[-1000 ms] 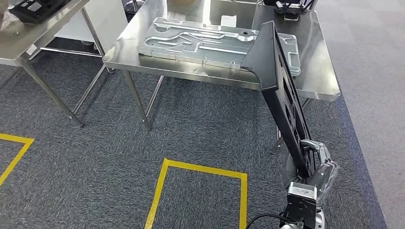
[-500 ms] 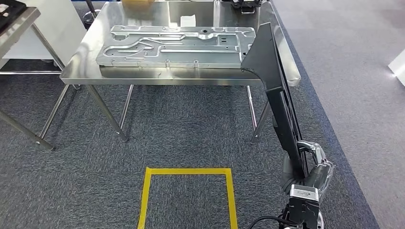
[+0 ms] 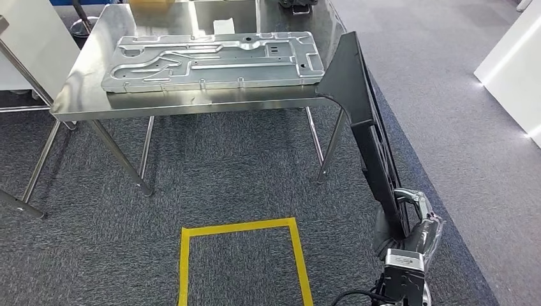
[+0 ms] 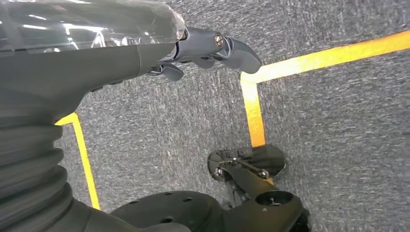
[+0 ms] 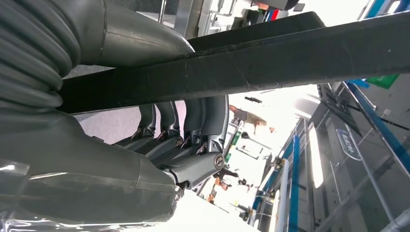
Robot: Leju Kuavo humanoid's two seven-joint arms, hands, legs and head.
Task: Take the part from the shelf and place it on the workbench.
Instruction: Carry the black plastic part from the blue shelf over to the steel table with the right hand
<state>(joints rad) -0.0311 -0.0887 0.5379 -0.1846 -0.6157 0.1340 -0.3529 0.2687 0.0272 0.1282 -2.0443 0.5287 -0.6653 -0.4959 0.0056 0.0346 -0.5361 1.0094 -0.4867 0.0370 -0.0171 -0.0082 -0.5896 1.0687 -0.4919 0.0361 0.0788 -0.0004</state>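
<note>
**Ana:** Black and long, the part is standing nearly on edge in the right hand, low at the right of the head view; what is the wrist camera showing?

**Ben:** The right hand's fingers are wrapping the part's dark bar from one side, with the thumb lying against the other. So that hand is gripping the part, which is slanting up and away toward the workbench.

**Ana:** Is the part touching the bench?

**Ben:** Its far end is overlapping the bench's right corner in the head view, but I cannot tell whether it is touching or hanging in front of it.

**Ana:** And the left hand?

**Ben:** It is hanging over grey carpet, holding nothing, with its dark fingers lying fairly straight. I cannot tell whether they are spread or closed together.

**Ana:** What is lying on the floor nearer than the bench?

**Ben:** Yellow tape is marking out a rectangle on the carpet, just this side of the bench legs.

**Ana:** And on the bench itself?

**Ben:** A large silver stamped panel is lying flat along the steel top. Behind it a small white object is sitting near the far edge, and something dark is showing at the far right corner, too cropped to identify
</note>
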